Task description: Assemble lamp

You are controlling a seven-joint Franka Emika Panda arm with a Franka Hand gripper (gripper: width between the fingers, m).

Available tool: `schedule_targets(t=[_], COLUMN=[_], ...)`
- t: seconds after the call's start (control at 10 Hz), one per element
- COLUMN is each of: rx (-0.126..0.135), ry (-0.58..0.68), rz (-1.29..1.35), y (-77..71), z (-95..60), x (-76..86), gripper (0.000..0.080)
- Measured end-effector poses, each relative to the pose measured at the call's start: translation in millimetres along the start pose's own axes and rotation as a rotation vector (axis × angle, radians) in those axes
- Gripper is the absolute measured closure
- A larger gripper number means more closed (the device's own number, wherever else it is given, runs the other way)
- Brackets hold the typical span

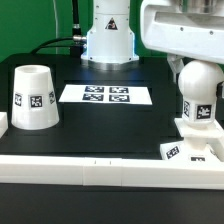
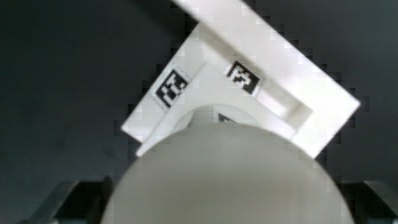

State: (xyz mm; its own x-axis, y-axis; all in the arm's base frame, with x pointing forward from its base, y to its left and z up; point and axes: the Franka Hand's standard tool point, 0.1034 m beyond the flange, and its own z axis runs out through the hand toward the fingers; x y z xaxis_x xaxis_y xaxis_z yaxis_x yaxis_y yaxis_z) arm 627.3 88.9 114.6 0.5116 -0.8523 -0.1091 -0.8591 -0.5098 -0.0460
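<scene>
Lamp, white plastic, in three tagged parts: rounded bulb (image 1: 199, 98) upright on flat square base (image 1: 200, 150), on the exterior view's right of the marker board (image 1: 105, 95); tapered cup-like shade (image 1: 33, 97) on its left. Gripper (image 1: 198, 76) straddling bulb, clamped on it. Likely light, stiff, slippery; best gripped across the widest part.

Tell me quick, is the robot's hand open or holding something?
Gripper: closed on the bulb, its fingers on either side, with the bulb standing on the base.
</scene>
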Motion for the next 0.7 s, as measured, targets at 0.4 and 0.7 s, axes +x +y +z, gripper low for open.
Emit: schedule_targets(t=[0.4, 0.7], rx=[0.027, 0.035], ry=[-0.056, -0.080], rz=[0.348, 0.470], y=[-2.9, -4.1], z=[1.0, 1.2], x=[-3.3, -3.6], gripper=[0.0222, 0.0159])
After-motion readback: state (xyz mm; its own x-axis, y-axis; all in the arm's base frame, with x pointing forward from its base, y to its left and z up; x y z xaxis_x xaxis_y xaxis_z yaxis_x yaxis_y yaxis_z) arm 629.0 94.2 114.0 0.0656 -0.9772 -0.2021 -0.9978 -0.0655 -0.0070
